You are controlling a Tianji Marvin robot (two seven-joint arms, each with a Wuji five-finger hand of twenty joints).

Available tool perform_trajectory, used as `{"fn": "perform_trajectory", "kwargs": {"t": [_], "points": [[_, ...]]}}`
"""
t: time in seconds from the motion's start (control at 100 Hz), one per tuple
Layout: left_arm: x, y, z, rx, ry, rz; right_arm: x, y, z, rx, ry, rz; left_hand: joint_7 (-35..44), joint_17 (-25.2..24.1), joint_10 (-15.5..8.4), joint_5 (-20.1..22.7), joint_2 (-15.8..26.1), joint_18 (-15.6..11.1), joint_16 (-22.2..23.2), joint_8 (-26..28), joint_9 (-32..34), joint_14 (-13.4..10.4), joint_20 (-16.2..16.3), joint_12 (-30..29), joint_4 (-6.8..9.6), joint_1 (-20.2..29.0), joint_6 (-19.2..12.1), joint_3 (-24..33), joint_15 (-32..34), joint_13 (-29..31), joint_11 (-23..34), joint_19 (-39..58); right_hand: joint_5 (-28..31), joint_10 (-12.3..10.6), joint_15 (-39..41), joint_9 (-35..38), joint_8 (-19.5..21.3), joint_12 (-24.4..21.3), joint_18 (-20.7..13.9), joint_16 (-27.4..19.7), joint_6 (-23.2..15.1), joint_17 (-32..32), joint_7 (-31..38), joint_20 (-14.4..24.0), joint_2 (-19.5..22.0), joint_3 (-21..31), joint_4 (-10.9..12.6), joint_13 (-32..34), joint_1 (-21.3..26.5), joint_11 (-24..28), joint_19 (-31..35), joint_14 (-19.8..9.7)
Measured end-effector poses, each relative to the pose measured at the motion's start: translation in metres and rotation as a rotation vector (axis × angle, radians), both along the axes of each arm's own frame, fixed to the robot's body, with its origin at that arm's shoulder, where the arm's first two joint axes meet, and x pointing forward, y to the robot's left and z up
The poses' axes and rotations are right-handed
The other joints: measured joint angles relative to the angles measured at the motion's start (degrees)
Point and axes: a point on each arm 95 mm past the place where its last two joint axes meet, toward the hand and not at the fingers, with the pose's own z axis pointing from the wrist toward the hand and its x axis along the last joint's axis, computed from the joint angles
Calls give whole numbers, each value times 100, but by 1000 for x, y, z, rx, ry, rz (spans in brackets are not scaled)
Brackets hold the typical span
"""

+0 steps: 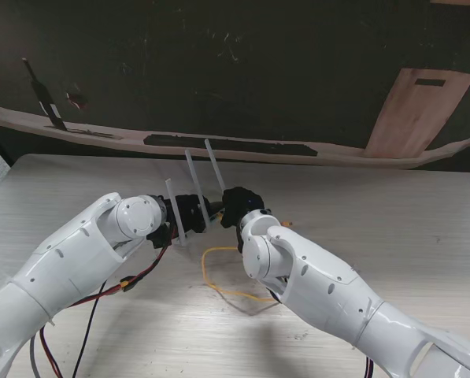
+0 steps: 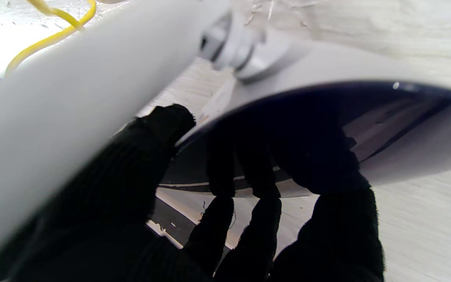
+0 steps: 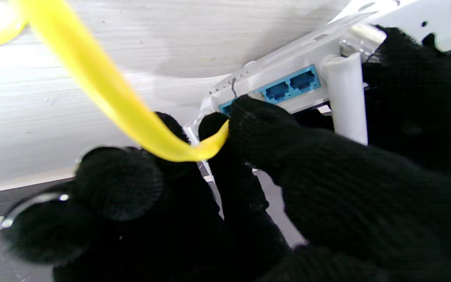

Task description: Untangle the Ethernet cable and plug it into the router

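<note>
Tabletop [image 1: 423,228] pale woodgrain w/ yellow cable [image 1: 219,272]; dark wall [image 1: 242,71] behind

My right hand [image 3: 225,188] pinches the yellow Ethernet cable [image 3: 104,90] between gloved fingertips [image 3: 249,117], right against the white router [image 3: 288,74]. Its blue ports [image 3: 290,87] sit just beside my fingertips, next to a white antenna [image 3: 347,102].

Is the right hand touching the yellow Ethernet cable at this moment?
Touching. The right wrist view shows the yellow Ethernet cable ending pinched between the right hand's gloved fingers, right beside the router's blue ports.
</note>
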Motion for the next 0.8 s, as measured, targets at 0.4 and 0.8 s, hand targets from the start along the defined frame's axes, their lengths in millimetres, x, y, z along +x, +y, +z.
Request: {"fn": "perform_trajectory", "kwargs": {"t": [0.4,0.8], "points": [[0,0,0,0,0,1,0,0,0,-3,9,0,1,0,0,1,-2,0,0,0,0,1,0,0,4,-1,0,-4,0,0,0,0,2,-1,18,23,-71,0,-6,54,7,12,0,70,-4,62,-1,4,0,0,7,0],[0,0,0,0,2,1,0,1,-1,16,42,3,1,-5,0,1,-4,0,0,0,0,1,0,0,4,-1,0,-7,0,0,0,0,-4,-105,359,88,262,52,-211,211,123,95,4,354,195,48,66,52,63,162,214,-133]]}}
